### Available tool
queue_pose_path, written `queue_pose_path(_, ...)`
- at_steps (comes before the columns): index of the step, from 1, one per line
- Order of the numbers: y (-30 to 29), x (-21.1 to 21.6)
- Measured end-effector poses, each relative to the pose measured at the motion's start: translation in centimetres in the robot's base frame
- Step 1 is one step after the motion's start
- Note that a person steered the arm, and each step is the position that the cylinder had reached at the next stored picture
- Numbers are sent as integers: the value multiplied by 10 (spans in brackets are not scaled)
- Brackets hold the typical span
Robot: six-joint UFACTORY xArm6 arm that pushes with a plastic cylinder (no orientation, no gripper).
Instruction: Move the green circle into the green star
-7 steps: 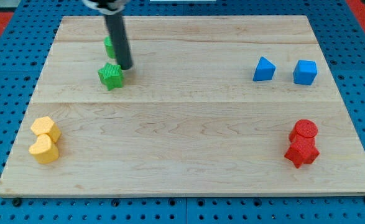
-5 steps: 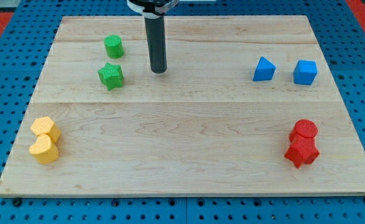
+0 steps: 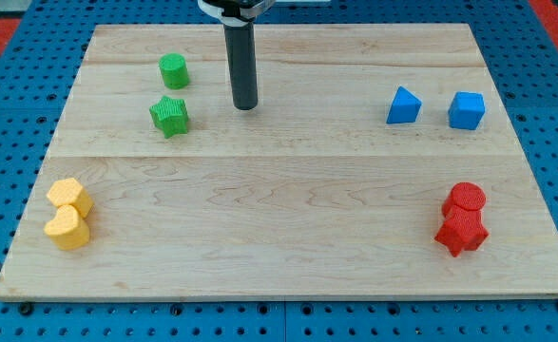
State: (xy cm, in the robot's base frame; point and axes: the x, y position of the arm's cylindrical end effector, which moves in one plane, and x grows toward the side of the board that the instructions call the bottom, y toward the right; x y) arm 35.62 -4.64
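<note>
The green circle [image 3: 173, 71] sits near the board's top left. The green star [image 3: 169, 116] lies just below it, with a small gap between them. My tip [image 3: 246, 105] rests on the board to the right of both green blocks, roughly level with the star and well apart from it. It touches no block.
A blue triangle [image 3: 403, 105] and a blue cube [image 3: 467, 110] sit at the right. A red circle [image 3: 466, 199] and a red star [image 3: 461, 231] are at the lower right. A yellow hexagon [image 3: 69, 196] and a yellow heart [image 3: 67, 229] are at the lower left.
My tip has moved right, away from the two green blocks, then nearly stopped. The green circle, once hidden behind the rod, now shows in full. No block has moved.
</note>
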Motion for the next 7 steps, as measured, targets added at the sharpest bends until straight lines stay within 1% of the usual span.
queue_pose_path(1,0,0)
queue_pose_path(2,0,-14)
queue_pose_path(3,-20,-61)
queue_pose_path(4,-91,-82)
queue_pose_path(6,-161,-59)
queue_pose_path(7,-150,-26)
